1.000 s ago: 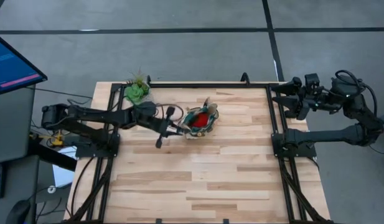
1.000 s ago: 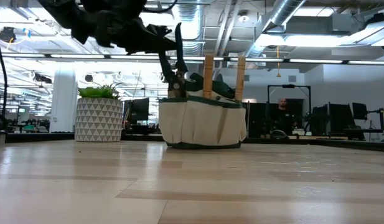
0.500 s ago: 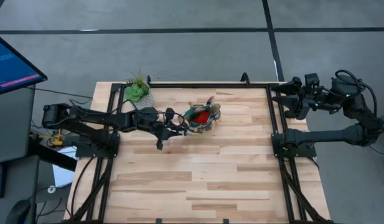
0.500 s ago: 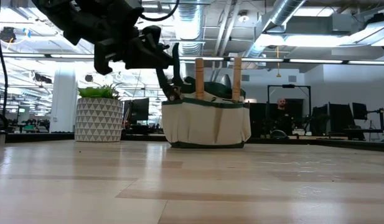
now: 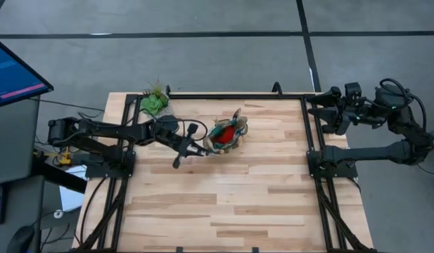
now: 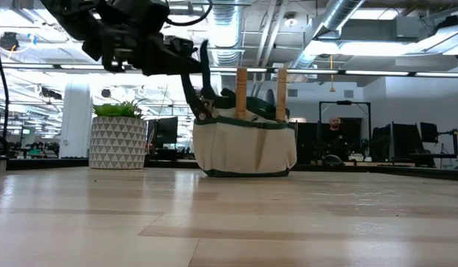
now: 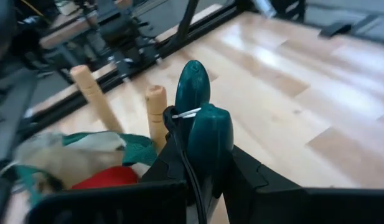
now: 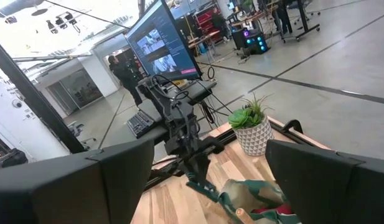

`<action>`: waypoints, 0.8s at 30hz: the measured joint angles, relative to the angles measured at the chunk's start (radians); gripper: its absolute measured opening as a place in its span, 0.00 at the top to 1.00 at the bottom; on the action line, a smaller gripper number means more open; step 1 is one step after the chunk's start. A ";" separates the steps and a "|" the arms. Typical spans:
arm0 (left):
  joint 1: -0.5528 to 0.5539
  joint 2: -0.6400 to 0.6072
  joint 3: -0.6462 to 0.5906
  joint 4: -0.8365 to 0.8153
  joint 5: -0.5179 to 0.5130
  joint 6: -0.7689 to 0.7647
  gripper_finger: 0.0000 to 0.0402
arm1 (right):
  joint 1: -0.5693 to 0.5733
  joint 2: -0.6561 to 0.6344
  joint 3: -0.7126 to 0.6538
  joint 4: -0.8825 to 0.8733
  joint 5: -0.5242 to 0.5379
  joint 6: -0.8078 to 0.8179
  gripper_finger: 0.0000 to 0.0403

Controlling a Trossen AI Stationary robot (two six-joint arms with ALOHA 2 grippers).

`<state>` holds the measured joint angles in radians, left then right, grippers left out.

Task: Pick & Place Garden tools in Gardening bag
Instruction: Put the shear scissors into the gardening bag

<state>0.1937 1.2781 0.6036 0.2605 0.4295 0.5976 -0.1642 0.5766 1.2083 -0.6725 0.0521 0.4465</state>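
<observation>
The olive and beige gardening bag [image 5: 227, 135] stands on the table at the far middle; it also shows in the low view [image 6: 243, 144]. Two wooden tool handles [image 6: 241, 93] stick up out of it, and a red item [image 7: 104, 177] lies inside. My left gripper [image 5: 195, 145] is at the bag's left side, shut on the dark-handled pruning shears [image 6: 203, 81]. The shears' lower end reaches the bag's left rim [image 6: 203, 117]. My right gripper [image 5: 337, 116] is open and empty, above the table's far right corner. My left gripper pinches the shears' two green-black handles [image 7: 201, 146] together between its two fingers. The fingers come level from the table's left and lie across the shears. The shears stand nearly upright, handle ends up [image 6: 204, 52]. I cannot tell whether the lower end is inside the bag.
A green plant in a whitish patterned pot [image 5: 155, 104] stands at the far left corner, close behind my left arm; it also shows in the low view [image 6: 117, 141]. The near half of the wooden table [image 5: 231, 204] is bare. A black frame [image 5: 311, 140] runs along the table's sides.
My left gripper has shifted a little with the shears at the bag's left rim, going down slightly. The bag and the wooden handles in it have moved a little.
</observation>
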 joint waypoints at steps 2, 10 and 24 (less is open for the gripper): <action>-0.006 0.000 0.007 -0.004 0.033 -0.053 0.93 | 0.000 0.000 0.000 0.007 0.000 0.000 0.25; -0.073 0.000 0.072 -0.007 0.155 -0.307 0.93 | 0.000 0.000 0.000 0.016 -0.002 0.016 0.25; -0.124 0.000 0.083 -0.131 -0.038 -0.107 0.93 | 0.000 0.000 0.000 0.015 -0.003 0.016 0.25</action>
<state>0.0697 1.2781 0.6868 0.1292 0.3920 0.4909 -0.1642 0.5766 1.2083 -0.6575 0.0490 0.4628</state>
